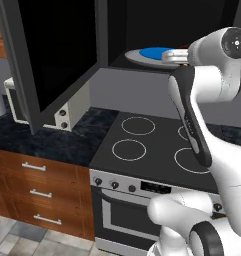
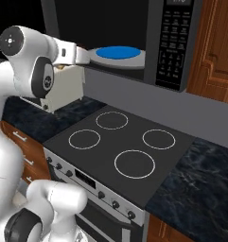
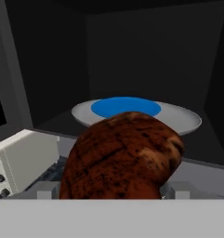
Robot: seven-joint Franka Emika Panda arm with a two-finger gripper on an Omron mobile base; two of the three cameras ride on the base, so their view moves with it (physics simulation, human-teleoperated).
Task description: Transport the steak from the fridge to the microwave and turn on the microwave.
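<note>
Brown seared steak [image 3: 122, 155] clamped in the gripper [image 3: 114, 193], low centre, before the microwave's [image 3: 132, 56] round grey turntable plate [image 3: 185, 118].

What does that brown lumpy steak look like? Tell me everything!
The steak is a rounded, reddish-brown lump with dark charred streaks and speckles, like seared meat. In the hand view it sits big and close, right at the hand, so it seems to be held there, though the fingers are hidden. It is in front of the open microwave, not yet on the grey turntable with its blue middle.
</note>
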